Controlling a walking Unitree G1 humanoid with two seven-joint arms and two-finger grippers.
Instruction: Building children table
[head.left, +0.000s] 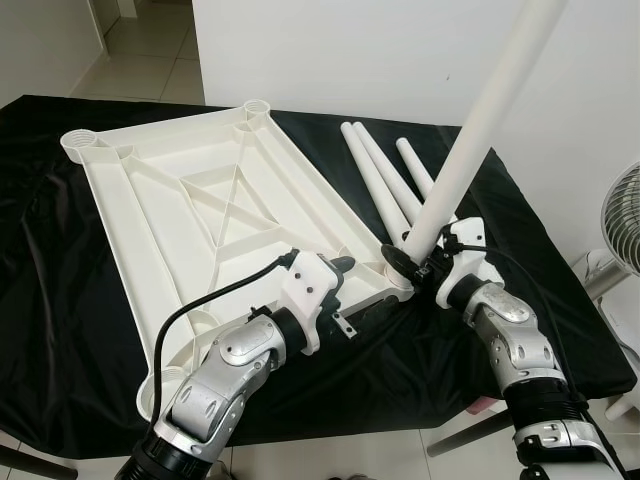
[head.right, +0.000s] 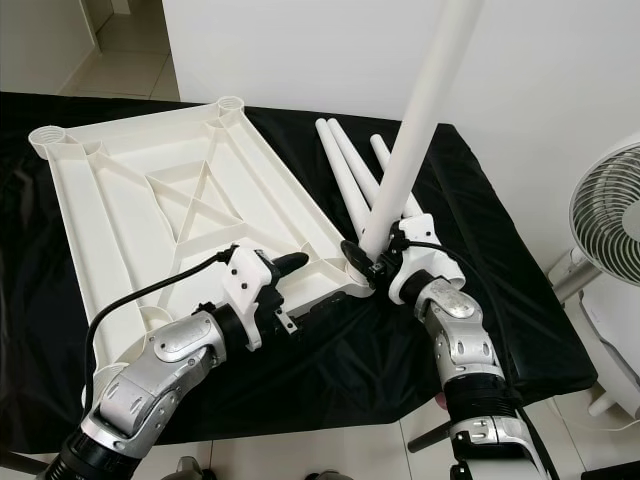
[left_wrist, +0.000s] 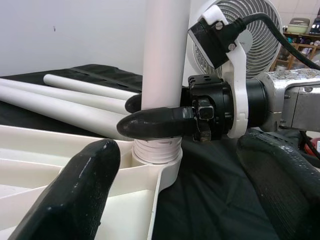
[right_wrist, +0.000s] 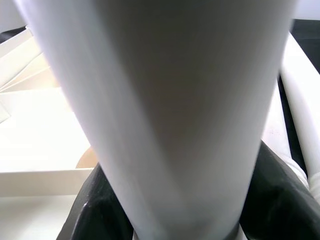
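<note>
Gripping upright table leg (head.left: 480, 130): right jaws (head.left: 408, 262)

The upright leg (head.left: 480, 120) is running out past the top edge in both eye views, so its far end is not showing. In the right wrist view the leg (right_wrist: 175, 100) is sitting so close that it is blurring into a pale mass, hiding the right gripper (left_wrist: 150, 112) save for dark finger edges at the bottom. The left arm (head.left: 230, 370) is covering part of the tabletop (head.left: 180, 190) near its front edge. The fan (head.left: 625, 225) is being cut off by the right edge. The spare legs (head.left: 380, 175) are lying with their near ends hidden behind the upright leg and right gripper. In the left wrist view, the left gripper's fingers (left_wrist: 75, 200) are looming out of focus.
</note>
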